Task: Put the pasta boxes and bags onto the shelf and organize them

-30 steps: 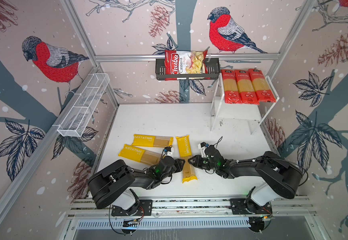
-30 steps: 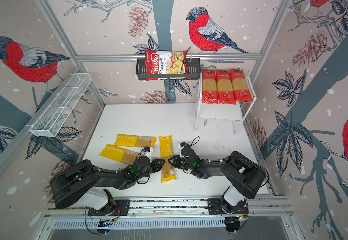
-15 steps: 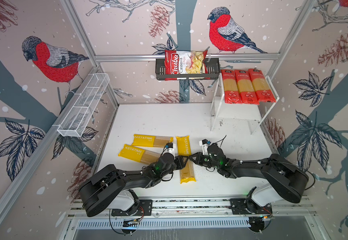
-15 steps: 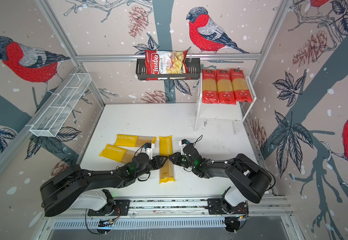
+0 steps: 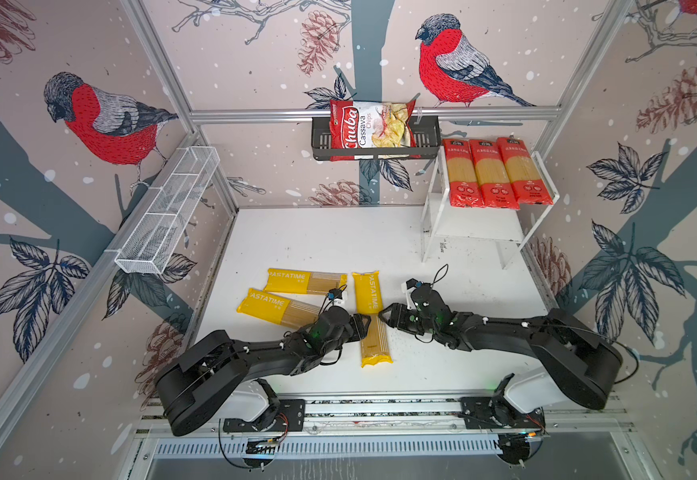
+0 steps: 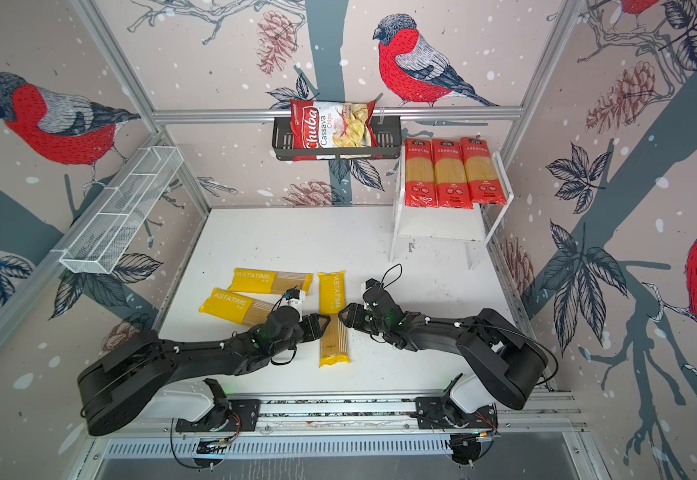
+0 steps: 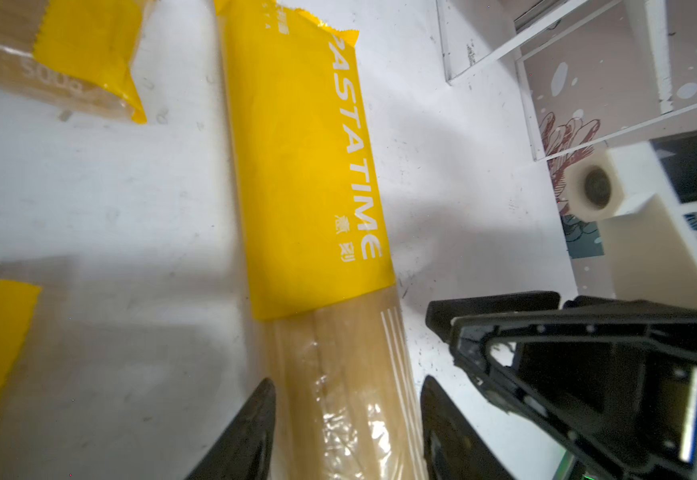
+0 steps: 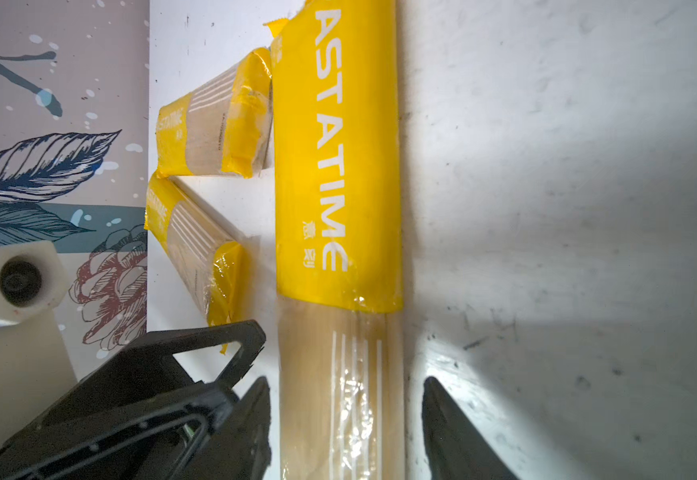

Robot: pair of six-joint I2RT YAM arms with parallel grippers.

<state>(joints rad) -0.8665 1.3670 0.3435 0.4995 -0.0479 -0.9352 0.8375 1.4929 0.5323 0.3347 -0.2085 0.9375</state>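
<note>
The left pincer (image 5: 364, 326) stood open as I watched, its jaws straddling the clear middle of the middle yellow pack (image 5: 367, 291). In the left wrist view its fingertips (image 7: 255, 419) sat right at the pack's sides, and I could not tell whether they touched. The right pincer (image 5: 384, 318) reached in from the opposite side, also open across the same stretch, and its wrist view showed a clear gap at one jaw. That pack lay flat near the middle of the table (image 5: 317, 241), running lengthwise from near to far. The shelf (image 5: 475, 226) stood at the far right, with three red pasta packs (image 5: 490, 174) side by side on its top board. Left of the pincers lay the far yellow pack (image 5: 305, 281) and the near yellow pack (image 5: 274, 305), whose right end was hidden under the left arm.
</note>
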